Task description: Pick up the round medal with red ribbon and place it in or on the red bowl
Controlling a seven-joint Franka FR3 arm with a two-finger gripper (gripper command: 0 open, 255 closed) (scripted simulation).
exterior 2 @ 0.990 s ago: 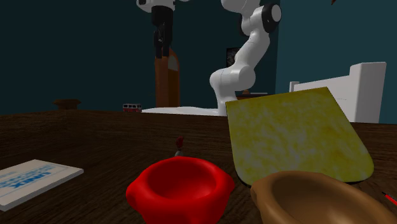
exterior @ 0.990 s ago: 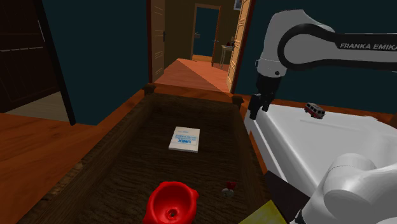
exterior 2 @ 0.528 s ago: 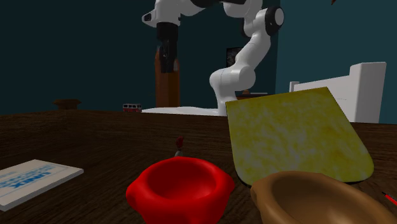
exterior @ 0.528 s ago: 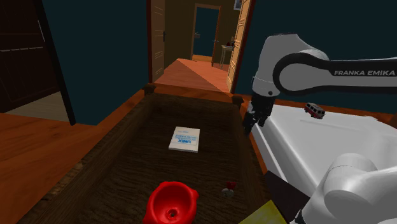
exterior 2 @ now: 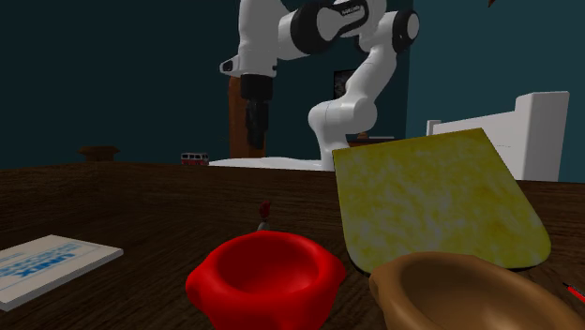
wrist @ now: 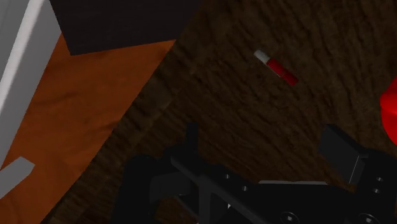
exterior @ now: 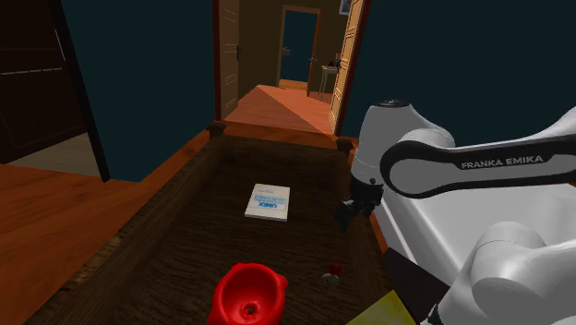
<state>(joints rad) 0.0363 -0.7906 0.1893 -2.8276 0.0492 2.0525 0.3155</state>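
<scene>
In the shoulder view the medal (exterior: 332,270) is too small to make out, and the wrist view's edge cuts off most of the red bowl (wrist: 390,108).

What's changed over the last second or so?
The arm swung down, so the hand now sits much lower and nearer the medal, open and holding nothing. The medal, the red bowl and the book stayed where they were.

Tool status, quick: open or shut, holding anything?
Tool: open, holding nothing; the medal with red ribbon lies beyond it, untouched.
</scene>
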